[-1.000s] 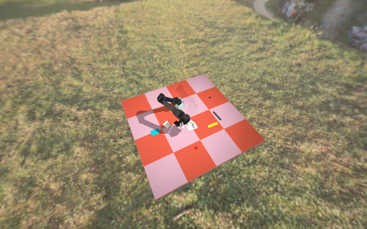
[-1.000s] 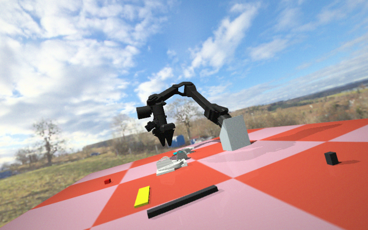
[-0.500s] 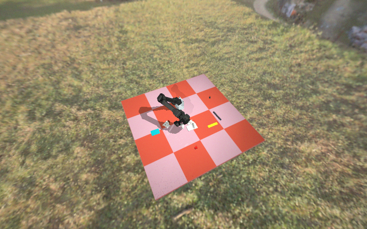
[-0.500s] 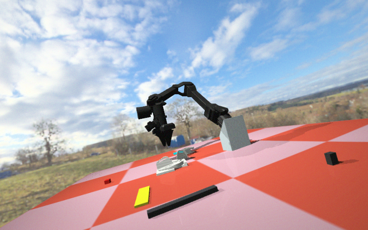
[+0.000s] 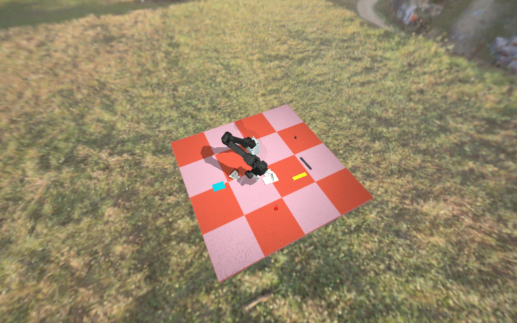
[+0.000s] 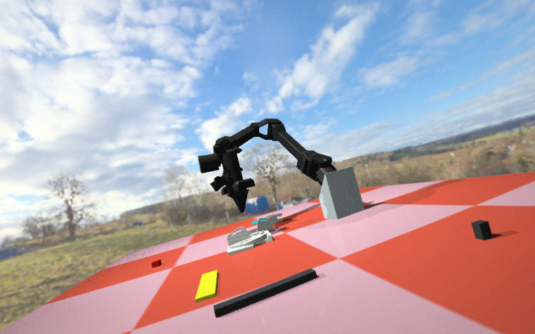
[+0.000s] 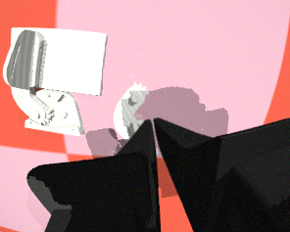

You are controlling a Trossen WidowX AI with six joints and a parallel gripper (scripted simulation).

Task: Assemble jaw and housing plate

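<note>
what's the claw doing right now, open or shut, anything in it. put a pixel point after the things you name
The black two-fingered claw (image 6: 241, 210) (image 7: 152, 124): closed, fingertips together, holding nothing, above the pink and orange-red checkered board (image 5: 312, 212) (image 6: 406, 286) (image 7: 196, 43).

No text, label, brand, number or sign can be read on anything in the top, exterior or wrist view.

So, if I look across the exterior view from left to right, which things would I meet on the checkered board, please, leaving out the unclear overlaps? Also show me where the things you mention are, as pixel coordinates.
Small red block (image 5: 276, 208) (image 6: 156, 263), flat yellow block (image 5: 299, 176) (image 6: 206, 285), long black bar (image 5: 305, 163) (image 6: 265, 292), grey wedge-shaped arm base (image 5: 256, 150) (image 6: 356, 203), small black block (image 5: 295, 137) (image 6: 481, 230).
</note>
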